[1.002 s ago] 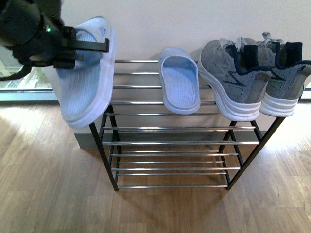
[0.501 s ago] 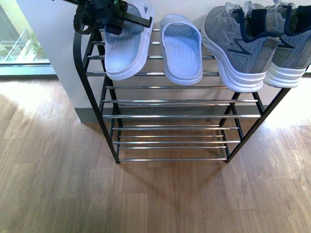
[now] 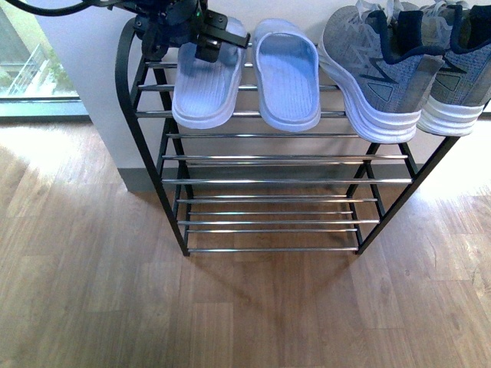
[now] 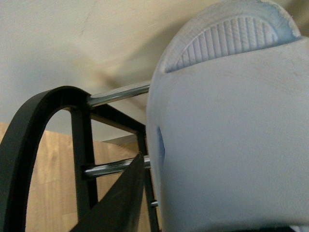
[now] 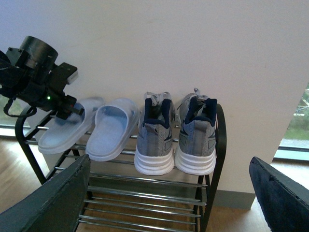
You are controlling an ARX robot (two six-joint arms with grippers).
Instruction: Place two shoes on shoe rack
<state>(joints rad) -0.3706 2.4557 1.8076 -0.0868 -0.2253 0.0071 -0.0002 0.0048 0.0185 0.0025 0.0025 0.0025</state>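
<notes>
just beside sneakers [image 3: 383, 69], both slides [image 3: 288, 73]

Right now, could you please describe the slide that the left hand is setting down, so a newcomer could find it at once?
Find the black metal shoe rack with chrome rods against the wall. Four shoes sit on its top shelf; the pale blue foam slide is the leftmost. Unlike its twin slide and the grey knit sneakers, it has the left hand on its strap.

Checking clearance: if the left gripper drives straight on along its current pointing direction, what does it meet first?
Likely the pale blue foam slide itself: the left gripper is at its strap. Beyond it are the black rack's chrome rods. Depth is unclear.
</notes>
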